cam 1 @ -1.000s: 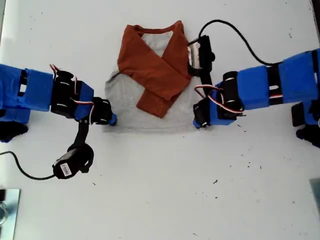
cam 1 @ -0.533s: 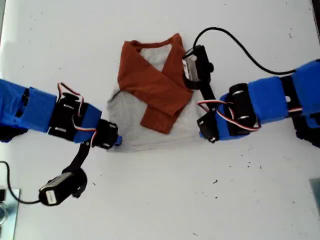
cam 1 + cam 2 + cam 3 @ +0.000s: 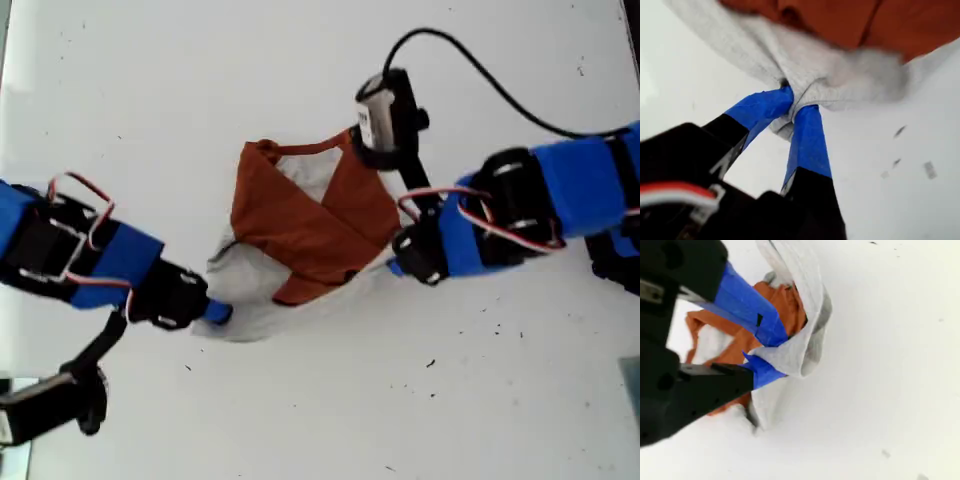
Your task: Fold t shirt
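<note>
Grey hem corners of the t shirt, mid-frame on the white desk, are clenched in my first hand and second hand; next, carry them evenly toward the collar.

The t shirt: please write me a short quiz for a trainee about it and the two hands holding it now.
1. True or false: my first hand is shut on the grey hem of the t shirt.
2. Which colour are the sleeves? A rust-orange, B green, C black.
3. Fill in: my second hand pinches a fold of ___ fabric.
Key: 1 true; 2 A; 3 grey.
</note>
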Controlling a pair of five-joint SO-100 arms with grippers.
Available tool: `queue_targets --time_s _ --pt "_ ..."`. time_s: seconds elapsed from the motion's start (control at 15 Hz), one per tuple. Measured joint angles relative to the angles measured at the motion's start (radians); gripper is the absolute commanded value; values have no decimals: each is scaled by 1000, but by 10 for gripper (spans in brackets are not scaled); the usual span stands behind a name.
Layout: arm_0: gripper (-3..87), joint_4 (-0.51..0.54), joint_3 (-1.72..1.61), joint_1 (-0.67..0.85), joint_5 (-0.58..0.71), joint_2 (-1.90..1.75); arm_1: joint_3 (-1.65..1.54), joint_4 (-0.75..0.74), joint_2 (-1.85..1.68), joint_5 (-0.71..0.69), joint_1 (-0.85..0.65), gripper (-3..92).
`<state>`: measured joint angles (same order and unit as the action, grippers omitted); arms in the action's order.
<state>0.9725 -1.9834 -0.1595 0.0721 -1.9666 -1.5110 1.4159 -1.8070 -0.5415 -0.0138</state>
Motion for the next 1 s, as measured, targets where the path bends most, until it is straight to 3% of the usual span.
queue_targets --time_s 0.13,0.2,0.27,0.4,0.47,0.6,0.67,0.87,1.0 --pt "-3 2 -158 221 83 -213 -37 -78 -2 -94 -215 53" --pt "23 2 -229 345 137 -290 -80 -160 -3 -130 -313 218" --pt "245 -5 -298 459 183 -325 -123 -235 -3 -150 -393 329" --pt "449 -49 -434 652 253 -365 -207 -341 -11 -155 -517 328" --pt "385 -83 -492 732 273 -410 -290 -420 -61 -153 -586 328" --pt "242 -117 -598 871 308 -584 -663 -761 -356 -80 -792 328" --pt "206 -110 -644 946 308 -706 -784 -821 -492 -69 -885 328" --pt "179 -44 -834 1017 308 -1152 -931 -672 -770 -112 -894 328" --pt "96 2 -965 925 278 -1378 -1063 -577 -976 -127 -819 327"
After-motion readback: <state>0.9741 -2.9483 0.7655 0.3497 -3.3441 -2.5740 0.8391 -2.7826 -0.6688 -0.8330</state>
